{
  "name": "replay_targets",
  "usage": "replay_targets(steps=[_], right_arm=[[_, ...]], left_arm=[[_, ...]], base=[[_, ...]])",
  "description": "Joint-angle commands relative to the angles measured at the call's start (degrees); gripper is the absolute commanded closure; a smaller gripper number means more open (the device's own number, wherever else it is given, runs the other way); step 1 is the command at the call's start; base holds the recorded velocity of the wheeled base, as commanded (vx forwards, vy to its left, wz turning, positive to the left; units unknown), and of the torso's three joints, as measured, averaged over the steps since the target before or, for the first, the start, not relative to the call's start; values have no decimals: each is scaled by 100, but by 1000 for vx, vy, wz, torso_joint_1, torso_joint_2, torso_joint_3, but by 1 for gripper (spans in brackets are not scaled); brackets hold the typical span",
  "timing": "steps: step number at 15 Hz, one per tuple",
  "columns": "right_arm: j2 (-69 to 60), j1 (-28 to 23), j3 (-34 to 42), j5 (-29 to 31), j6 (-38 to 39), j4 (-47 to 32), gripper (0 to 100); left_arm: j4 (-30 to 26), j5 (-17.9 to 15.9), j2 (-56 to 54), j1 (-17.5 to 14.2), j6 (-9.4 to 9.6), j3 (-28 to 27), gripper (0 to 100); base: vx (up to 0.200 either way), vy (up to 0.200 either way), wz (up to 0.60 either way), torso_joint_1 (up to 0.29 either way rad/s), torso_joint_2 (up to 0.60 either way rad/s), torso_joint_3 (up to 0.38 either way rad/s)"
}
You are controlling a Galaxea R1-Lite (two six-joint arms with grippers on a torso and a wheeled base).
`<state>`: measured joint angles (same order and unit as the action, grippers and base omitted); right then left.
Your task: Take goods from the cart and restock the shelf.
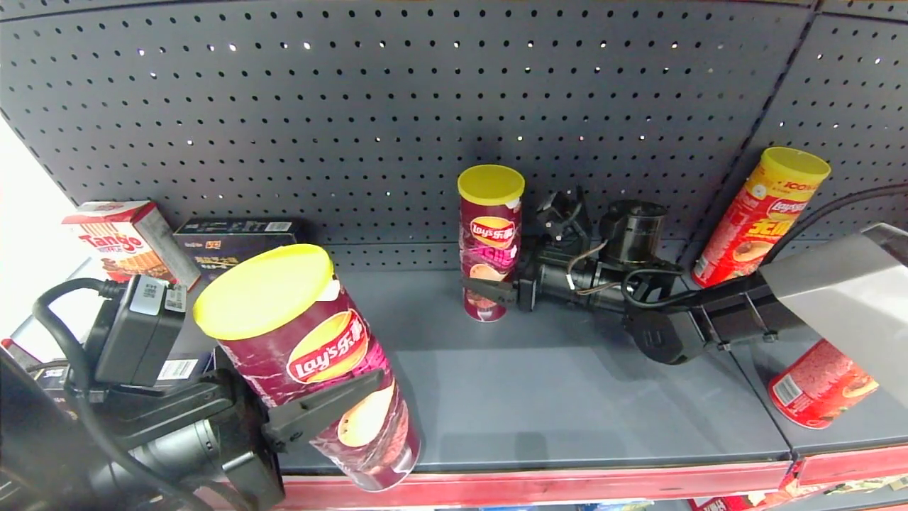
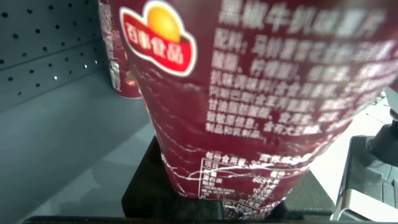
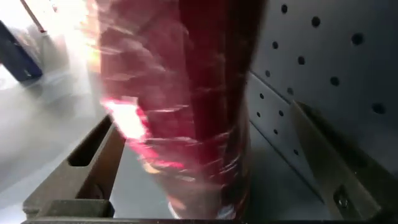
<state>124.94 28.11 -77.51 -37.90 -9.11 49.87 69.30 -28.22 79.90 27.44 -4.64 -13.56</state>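
Fingers of the left claw (image 1: 320, 406) pinch a maroon chip can (image 1: 305, 341), tilted, its base over the red front edge of the shelf (image 1: 567, 397). Right claw (image 1: 491, 289) sits spread around a second maroon can (image 1: 489, 234), upright on the shelf between its fingers; one finger lies close against it, the other stands apart on the pegboard (image 1: 355, 106) side.

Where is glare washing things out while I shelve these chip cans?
Right wrist view: white glare burns out one flank of the standing chip can. Head view: the far left beyond the shelf is blown out white; both cans read fine. Left wrist view: no glare on the held chip can.
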Motion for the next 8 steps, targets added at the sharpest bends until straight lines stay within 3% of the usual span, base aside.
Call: replay_targets(steps=[1, 8], right_arm=[[215, 37, -107, -16, -3, 40, 100], [39, 72, 8, 72, 32, 119, 100]], left_arm=[[13, 1, -9, -2, -10, 116, 100], [13, 10, -124, -11, -19, 160, 100]], base=[[0, 0, 0, 0, 0, 0], [0, 0, 0, 0, 0, 0]])
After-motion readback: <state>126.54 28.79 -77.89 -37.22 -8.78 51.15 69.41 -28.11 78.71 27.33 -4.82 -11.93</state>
